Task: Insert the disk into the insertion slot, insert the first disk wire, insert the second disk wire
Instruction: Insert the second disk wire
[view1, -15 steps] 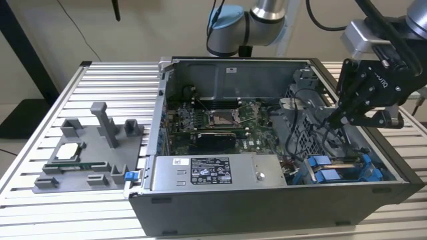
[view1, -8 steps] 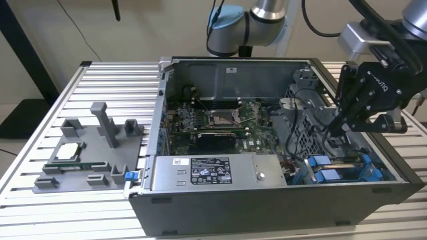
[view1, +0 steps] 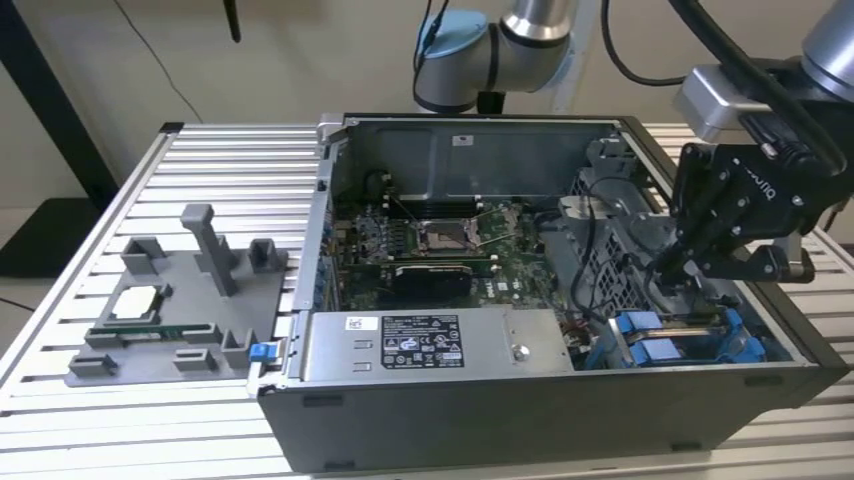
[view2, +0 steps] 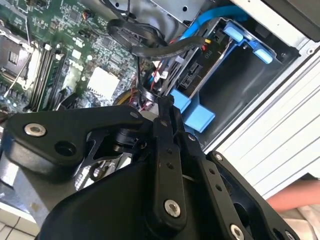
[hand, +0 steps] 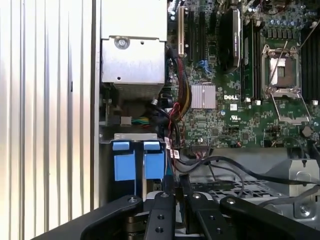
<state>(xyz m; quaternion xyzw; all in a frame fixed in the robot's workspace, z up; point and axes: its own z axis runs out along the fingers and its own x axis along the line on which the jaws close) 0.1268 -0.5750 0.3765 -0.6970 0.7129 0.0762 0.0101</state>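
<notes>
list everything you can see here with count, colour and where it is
computer case: one, dark grey, open on the slatted table
slatted table: one, silver, under everything
motherboard: one, green, on the case floor
metal box: one, grey with a white-and-black sticker, along the case's near edge
insertion slot: one, grey with blue rails, case corner at the exterior view's right
cables: several, black, beside the slot
parts holder: one, grey, on the table at the exterior view's left
processor chip: one, silver, on the holder
memory stick: one, green, on the holder
gripper: one, black, fingers down at the slot
</notes>
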